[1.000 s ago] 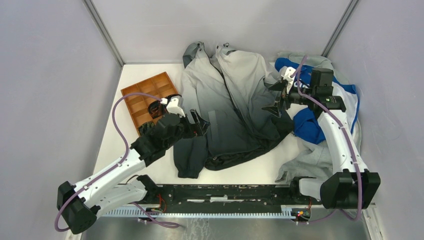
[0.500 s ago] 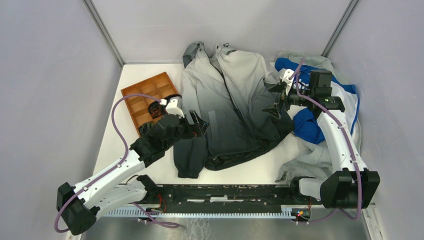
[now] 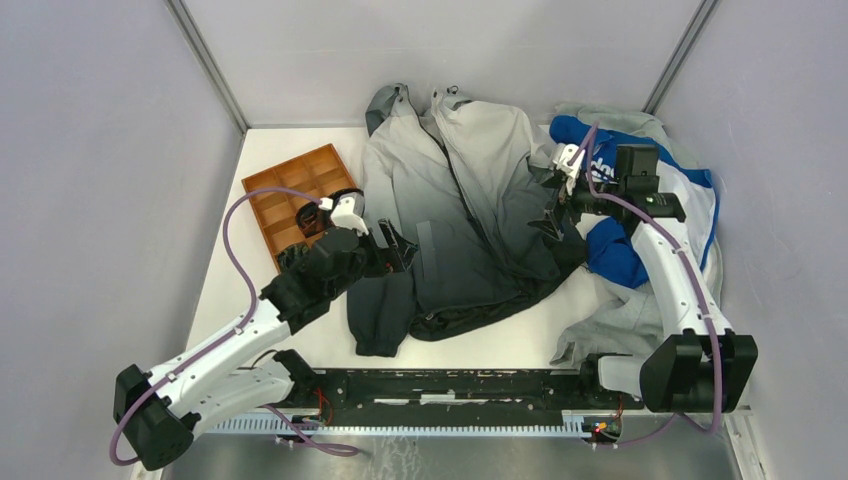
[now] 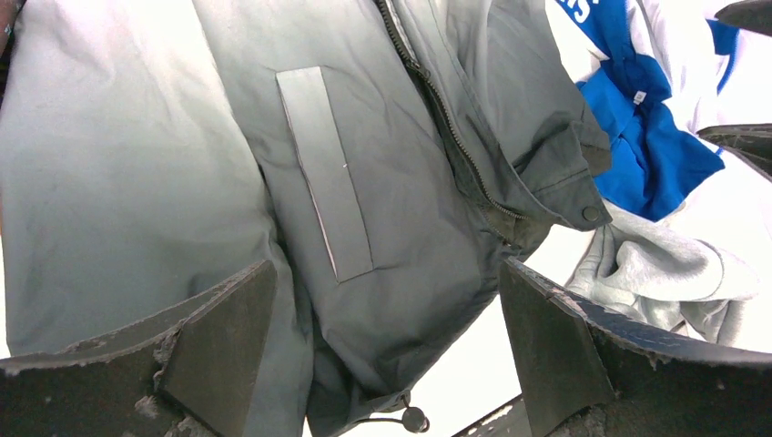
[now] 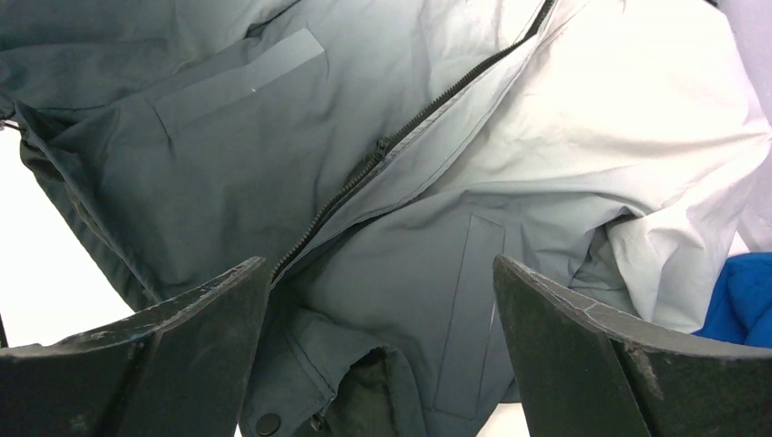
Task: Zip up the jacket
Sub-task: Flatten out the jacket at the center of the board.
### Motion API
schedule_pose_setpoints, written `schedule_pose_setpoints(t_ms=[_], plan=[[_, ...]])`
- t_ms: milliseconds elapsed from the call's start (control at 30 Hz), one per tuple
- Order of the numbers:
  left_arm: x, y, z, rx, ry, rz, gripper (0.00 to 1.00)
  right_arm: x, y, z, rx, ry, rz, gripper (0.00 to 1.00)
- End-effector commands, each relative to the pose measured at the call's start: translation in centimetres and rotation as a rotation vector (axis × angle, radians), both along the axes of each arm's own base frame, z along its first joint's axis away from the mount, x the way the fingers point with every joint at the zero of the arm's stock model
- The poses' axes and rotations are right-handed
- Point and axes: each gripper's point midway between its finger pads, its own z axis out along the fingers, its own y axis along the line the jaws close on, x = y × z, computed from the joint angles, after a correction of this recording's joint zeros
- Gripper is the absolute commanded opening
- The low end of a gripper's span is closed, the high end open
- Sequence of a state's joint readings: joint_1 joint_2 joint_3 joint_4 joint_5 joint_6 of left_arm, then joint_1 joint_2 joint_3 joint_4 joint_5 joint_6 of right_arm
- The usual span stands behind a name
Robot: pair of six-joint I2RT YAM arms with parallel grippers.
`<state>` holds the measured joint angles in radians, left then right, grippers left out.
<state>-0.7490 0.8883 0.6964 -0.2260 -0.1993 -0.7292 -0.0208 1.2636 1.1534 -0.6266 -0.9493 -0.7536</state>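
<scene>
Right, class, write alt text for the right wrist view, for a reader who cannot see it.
A jacket fading grey to charcoal fills the view, its dark zipper running diagonally. The open right gripper frames the bottom corners.

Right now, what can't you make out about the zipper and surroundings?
- Jacket zipper bottom end: left wrist view, tucked under a folded flap; right wrist view, runs behind a finger.
- Slider: top view, too small to find.
- Blue garment lettering: top view, right arm covers it; left wrist view, cut by top edge.
- Tray near corner: top view, under left arm.

No legible text (lettering (image 3: 604,166) blurred)
</scene>
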Motion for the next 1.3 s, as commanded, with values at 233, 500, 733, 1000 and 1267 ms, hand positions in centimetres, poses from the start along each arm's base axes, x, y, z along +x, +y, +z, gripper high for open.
schedule_pose_setpoints(t_ms=[233, 500, 733, 1000, 1267], plan=[[1.2, -0.8, 1.0, -0.039, -0.03, -0.002, 0.98, 1.3, -0.5, -2.2, -0.012, 0.124, -0.078, 0.98], [1.2, -1.3, 0.6, -0.049, -0.016, -0.018, 0.98, -3.5, 2.2, -9.0, -0.237, 0.253, 0.107, 0.98], [1.4, -1.8, 0.4, -0.055, -0.01, -0.029, 0.97, -4.0, 2.3, -12.4, -0.296, 0.309, 0.052, 0.88], [1.4, -1.9, 0.7, -0.059, -0.01, -0.037, 0.97, -2.9, 4.3, -14.1, -0.251, 0.392, -0.039, 0.65], [1.2, -1.7, 0.8, -0.072, -0.01, -0.026, 0.97, -1.3, 5.3, -15.8, -0.236, 0.464, -0.139, 0.28]])
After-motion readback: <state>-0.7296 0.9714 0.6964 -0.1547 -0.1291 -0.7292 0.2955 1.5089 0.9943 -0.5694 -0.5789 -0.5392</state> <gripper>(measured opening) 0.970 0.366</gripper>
